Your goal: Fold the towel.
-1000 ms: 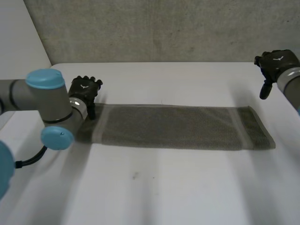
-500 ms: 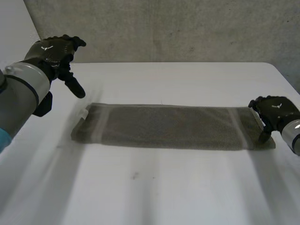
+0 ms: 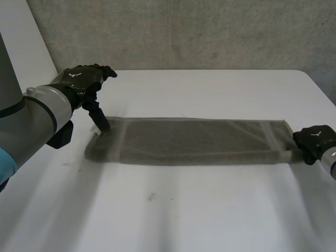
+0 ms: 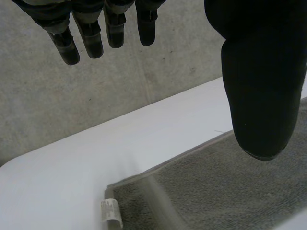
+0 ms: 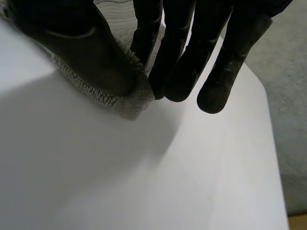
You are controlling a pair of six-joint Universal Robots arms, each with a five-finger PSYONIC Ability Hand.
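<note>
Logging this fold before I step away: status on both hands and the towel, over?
Left hand open, thumb over the towel at its far left corner. Right hand pinching a right-end corner. Towel flat on the table. Nothing in the way.

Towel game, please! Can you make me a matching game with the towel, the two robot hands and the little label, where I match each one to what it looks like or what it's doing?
Things:
1. towel
2. left hand
3. right hand
4. label

What fits:
A. pinches a corner of the towel
B. small and white, sticks out at a towel corner
C. grey, lies in a long strip on the white table
D. open with straight fingers, over the towel's other end

Pairs: 1-C, 2-D, 3-A, 4-B
</note>
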